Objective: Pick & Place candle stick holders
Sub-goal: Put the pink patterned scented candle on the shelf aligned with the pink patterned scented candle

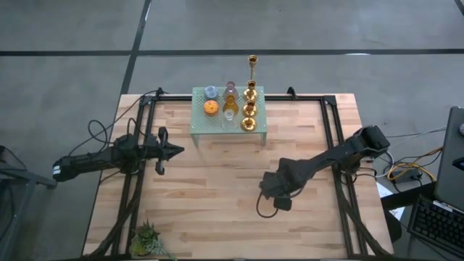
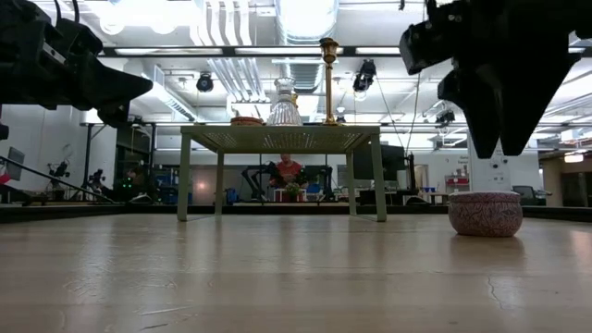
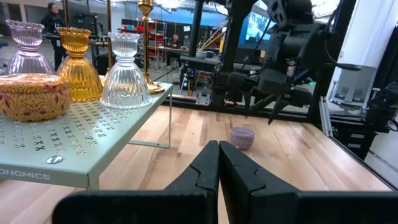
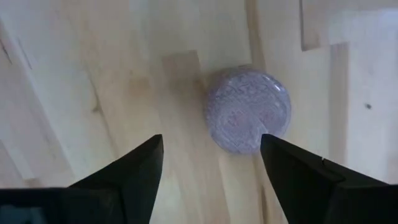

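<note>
A squat purple patterned holder (image 4: 247, 111) is seen standing upright on the wooden counter (image 1: 217, 196), round top facing up, right of centre and well apart from the mint-green perforated metal stand (image 1: 199, 127). The right pincer (image 4: 211, 162) is held just above it, fingers apart, nothing gripped. On the stand are gathered an orange squat holder (image 3: 34, 94), amber, pink and clear glass ones, and gold candlesticks (one tall and slender (image 1: 252, 67), axis vertical). The left pincer (image 3: 217, 163) is pressed together, at the left.
</note>
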Robot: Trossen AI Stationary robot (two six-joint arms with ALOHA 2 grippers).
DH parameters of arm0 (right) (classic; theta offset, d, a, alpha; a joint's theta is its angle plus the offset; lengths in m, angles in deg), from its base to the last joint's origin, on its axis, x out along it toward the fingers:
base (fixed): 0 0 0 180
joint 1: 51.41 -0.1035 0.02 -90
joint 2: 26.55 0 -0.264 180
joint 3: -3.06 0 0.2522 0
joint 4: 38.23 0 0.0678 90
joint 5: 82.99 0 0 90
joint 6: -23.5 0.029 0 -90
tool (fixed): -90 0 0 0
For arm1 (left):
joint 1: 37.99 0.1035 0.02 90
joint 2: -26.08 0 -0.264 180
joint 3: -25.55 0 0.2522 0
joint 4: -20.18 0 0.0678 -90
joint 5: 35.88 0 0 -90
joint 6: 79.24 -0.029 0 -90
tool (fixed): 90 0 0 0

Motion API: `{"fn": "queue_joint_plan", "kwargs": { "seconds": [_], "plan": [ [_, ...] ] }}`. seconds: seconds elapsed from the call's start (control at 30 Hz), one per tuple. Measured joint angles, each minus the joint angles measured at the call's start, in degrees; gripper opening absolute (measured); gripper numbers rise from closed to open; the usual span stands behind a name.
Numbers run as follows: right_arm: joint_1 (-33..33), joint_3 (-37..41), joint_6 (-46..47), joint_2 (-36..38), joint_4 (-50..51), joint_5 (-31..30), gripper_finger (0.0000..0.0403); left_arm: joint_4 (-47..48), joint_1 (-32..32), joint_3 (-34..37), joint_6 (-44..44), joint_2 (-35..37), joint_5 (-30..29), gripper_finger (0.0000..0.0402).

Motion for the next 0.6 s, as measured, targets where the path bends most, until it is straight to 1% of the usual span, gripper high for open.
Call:
{"fn": "queue_joint_plan", "kwargs": {
  "seconds": [0.13,0.33,0.5,0.6],
  "plan": [
    [1.2,5.2,-0.9,3.4,-6.0,0.1,0.0260,0.0,0.0,0.0,0.0,0.0,0.0,0.0014],
    [4.2,11.6,0.0,7.4,-10.2,-1.6,0.0262,0.0,0.0,0.0,0.0,0.0,0.0,0.0014],
    [6.7,14.2,0.4,8.1,-12.5,-2.2,0.0274,0.0,0.0,0.0,0.0,0.0,0.0,0.0014],
    [7.4,14.6,0.6,8.0,-14.0,-2.2,0.0289,0.0,0.0,0.0,0.0,0.0,0.0,0.0014]
  ]
}}
